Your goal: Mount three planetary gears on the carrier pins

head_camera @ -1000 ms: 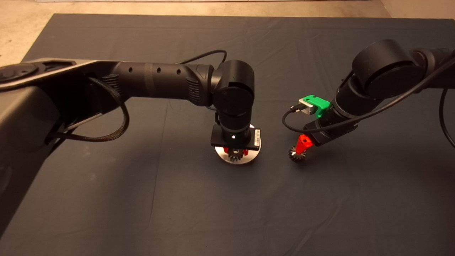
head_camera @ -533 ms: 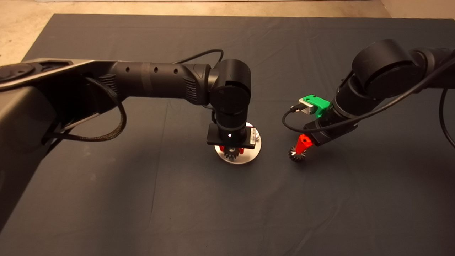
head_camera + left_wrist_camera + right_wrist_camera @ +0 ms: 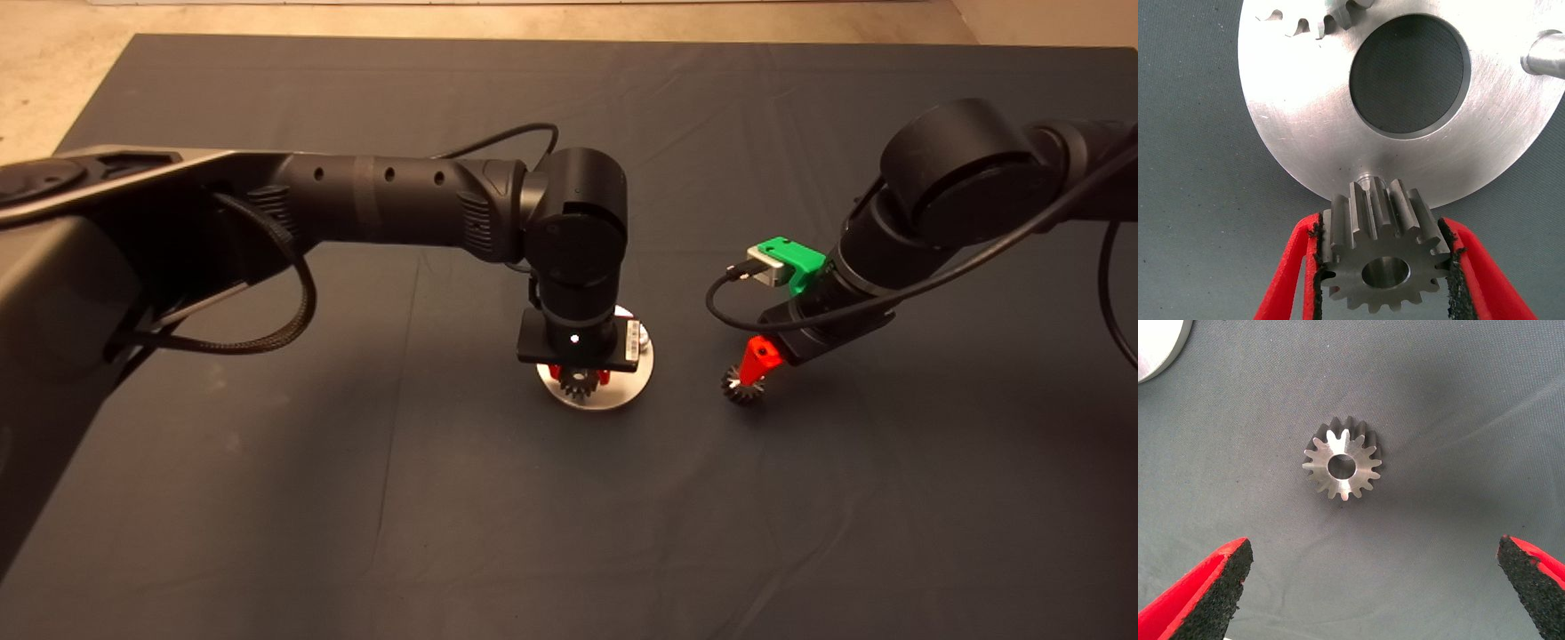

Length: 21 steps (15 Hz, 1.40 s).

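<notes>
Planetary gears, small shiny metal wheels with pointed teeth and a hole in the middle, are in three places. One shiny gear (image 3: 1379, 261) is pinched between the two red fingers with black pads (image 3: 1451, 267) of the left gripper (image 3: 578, 377). The pads press on its teeth from both sides. It hangs just over the near edge of the flat round silver metal disc (image 3: 1305, 127) with a big hole in the middle. A short silver carrier pin (image 3: 1368, 181) pokes up from the disc right beside the gear's teeth, and the gear's hole is not over it. Another silver pin (image 3: 1543, 57) stands at the right side of the disc with no gear on it. A second gear (image 3: 1338, 12) shows only partly at the disc's far edge, so I cannot tell if it sits on a pin. The third gear (image 3: 1342, 467) lies flat on the dark mat (image 3: 444, 498), apart from the disc. The right gripper (image 3: 745, 380) hangs over it with its red fingers (image 3: 1201, 593) spread wide, one on each side, touching nothing.
</notes>
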Each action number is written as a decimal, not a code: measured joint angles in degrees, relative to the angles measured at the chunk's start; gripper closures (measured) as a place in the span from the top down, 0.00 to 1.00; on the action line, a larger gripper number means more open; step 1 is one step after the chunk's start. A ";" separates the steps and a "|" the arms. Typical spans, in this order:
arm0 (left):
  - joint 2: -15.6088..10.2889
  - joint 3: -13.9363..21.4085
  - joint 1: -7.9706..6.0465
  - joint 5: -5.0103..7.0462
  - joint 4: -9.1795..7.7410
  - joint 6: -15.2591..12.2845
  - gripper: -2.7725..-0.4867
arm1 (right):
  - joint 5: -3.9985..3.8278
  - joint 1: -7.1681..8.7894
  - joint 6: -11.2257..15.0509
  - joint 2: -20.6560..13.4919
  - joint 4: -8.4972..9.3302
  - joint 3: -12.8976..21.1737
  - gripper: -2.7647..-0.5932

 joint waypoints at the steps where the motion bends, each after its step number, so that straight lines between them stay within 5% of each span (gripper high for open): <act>1: -0.30 0.00 0.00 0.00 0.00 0.00 0.17 | 0.00 0.00 0.02 -0.02 0.01 0.00 0.99; 21: -0.50 0.76 0.63 -0.02 0.02 0.00 0.17 | 0.00 0.00 0.02 -0.13 0.01 0.01 0.99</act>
